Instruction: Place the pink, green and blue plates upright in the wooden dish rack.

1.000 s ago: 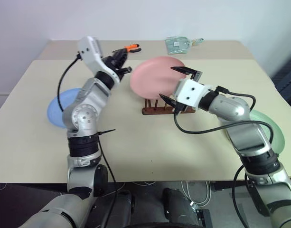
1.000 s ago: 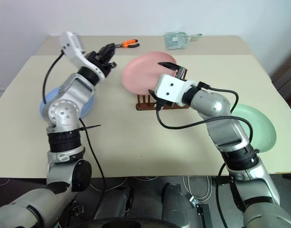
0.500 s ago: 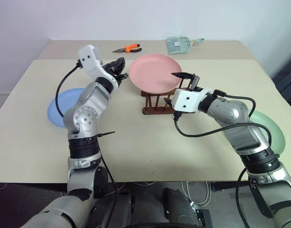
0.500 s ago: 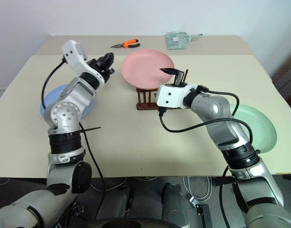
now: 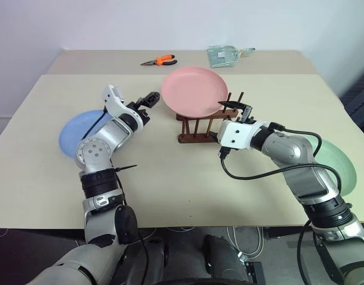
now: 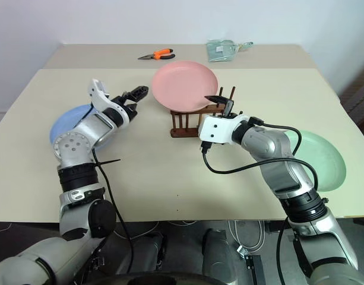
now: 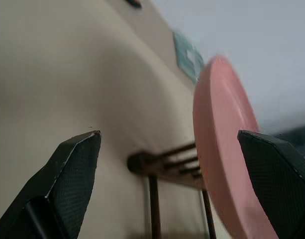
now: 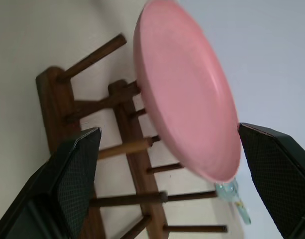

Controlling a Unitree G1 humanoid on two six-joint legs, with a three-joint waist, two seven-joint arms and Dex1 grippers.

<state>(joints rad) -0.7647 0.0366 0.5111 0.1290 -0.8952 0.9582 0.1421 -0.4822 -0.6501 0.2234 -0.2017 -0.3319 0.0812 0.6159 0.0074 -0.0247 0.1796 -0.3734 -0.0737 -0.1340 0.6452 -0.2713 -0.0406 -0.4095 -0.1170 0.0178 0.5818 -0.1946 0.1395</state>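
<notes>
The pink plate (image 5: 193, 91) leans in the wooden dish rack (image 5: 196, 126), hiding its far pegs; left gripper (image 5: 151, 97) and right gripper (image 5: 236, 107) both released, empty.

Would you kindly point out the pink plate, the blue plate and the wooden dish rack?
pink plate (image 5: 192, 90), left eye view, middle of its face.
blue plate (image 5: 73, 132), left eye view, bare left part.
wooden dish rack (image 5: 193, 138), left eye view, front base bar.

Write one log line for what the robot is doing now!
pink plate: in wooden dish rack | left gripper: open | right gripper: open | blue plate, green plate: on table
</notes>
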